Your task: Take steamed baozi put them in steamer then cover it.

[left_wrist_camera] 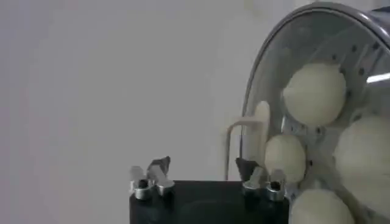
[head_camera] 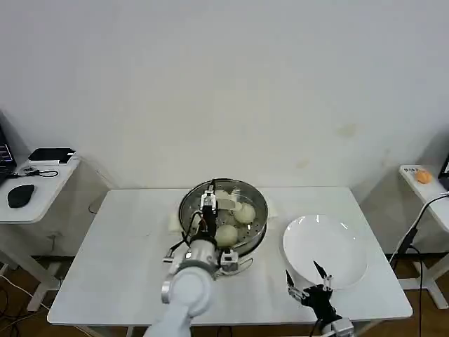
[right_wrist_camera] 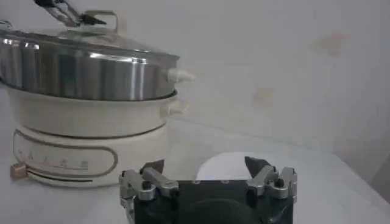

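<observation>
Standing on a white table [head_camera: 119,260], the steamer [head_camera: 258,232] wears its cover [head_camera: 242,193]; both grippers spread.

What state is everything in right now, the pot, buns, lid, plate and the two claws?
Steamer: closed, on the table.
Lid: on the steamer.
Baozi: four, inside, under the lid.
Plate: empty, right of the steamer.
Left gripper: open, above the lid at its handle.
Right gripper: open, by the plate's near edge.
</observation>
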Action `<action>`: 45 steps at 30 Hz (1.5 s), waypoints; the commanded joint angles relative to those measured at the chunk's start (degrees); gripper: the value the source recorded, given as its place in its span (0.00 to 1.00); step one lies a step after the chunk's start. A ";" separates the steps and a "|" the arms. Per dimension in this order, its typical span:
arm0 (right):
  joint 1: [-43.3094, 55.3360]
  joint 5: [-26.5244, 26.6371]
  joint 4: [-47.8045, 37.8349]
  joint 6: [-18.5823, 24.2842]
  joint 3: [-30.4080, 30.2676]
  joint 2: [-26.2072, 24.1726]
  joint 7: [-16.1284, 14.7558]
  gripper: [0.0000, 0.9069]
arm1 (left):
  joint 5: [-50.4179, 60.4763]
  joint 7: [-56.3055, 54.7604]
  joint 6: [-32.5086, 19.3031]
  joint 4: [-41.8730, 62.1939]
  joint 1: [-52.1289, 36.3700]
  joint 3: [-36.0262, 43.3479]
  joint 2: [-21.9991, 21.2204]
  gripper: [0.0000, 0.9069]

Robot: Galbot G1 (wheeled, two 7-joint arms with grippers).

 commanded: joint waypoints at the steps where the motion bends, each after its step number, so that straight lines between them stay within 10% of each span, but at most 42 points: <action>1: -0.08 0.43 -0.41 0.04 0.06 -0.68 0.09 1.00 | -13.74 -2.52 -2.19 -17.32 9.41 -3.00 11.00 1.00; 4: -0.27 1.29 -0.27 0.18 0.24 -1.42 0.19 1.00 | -25.55 -8.33 -3.11 -20.00 13.26 -7.23 12.92 1.00; 8: -0.33 2.52 0.64 -0.48 -0.18 -1.60 0.59 1.00 | -67.59 -20.30 -6.53 -17.36 19.01 -15.27 17.94 1.00; 14: -0.85 2.76 0.99 -0.76 -0.73 -1.85 0.97 1.00 | -101.66 -28.54 -27.93 -4.32 25.09 -27.84 15.02 1.00; 45: -4.96 4.01 5.29 -1.14 -2.84 -3.27 1.72 1.00 | -96.78 -26.98 -24.11 -1.71 36.16 -33.68 11.48 1.00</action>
